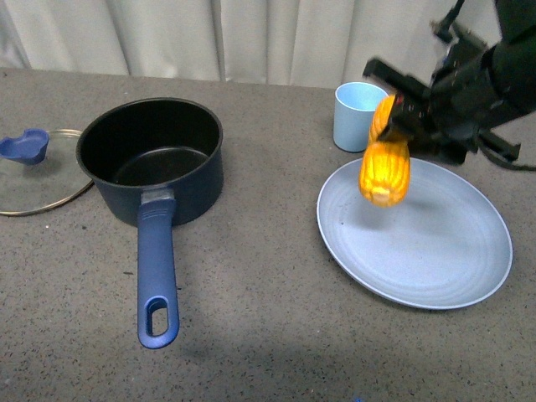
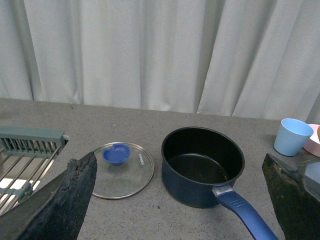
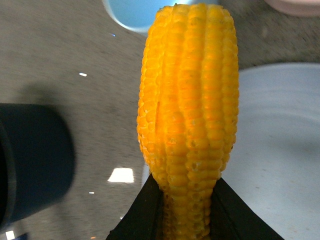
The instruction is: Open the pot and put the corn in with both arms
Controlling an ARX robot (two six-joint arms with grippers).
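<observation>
The navy pot [image 1: 155, 159] stands open at the left of the table, its black inside empty and its long blue handle [image 1: 157, 272] pointing toward me. Its glass lid [image 1: 38, 172] with the blue knob lies flat on the table to its left. My right gripper [image 1: 398, 117] is shut on the yellow-orange corn [image 1: 385, 167] and holds it in the air above the grey-blue plate [image 1: 419, 243]; the cob fills the right wrist view [image 3: 187, 110]. My left gripper [image 2: 175, 200] is open and empty, out of the front view, with the pot [image 2: 202, 165] and lid [image 2: 120, 167] beyond its fingers.
A light blue cup [image 1: 358, 115] stands behind the plate, close to the right arm. A green dish rack [image 2: 27, 155] sits at the far left in the left wrist view. White curtains hang behind the table's back edge.
</observation>
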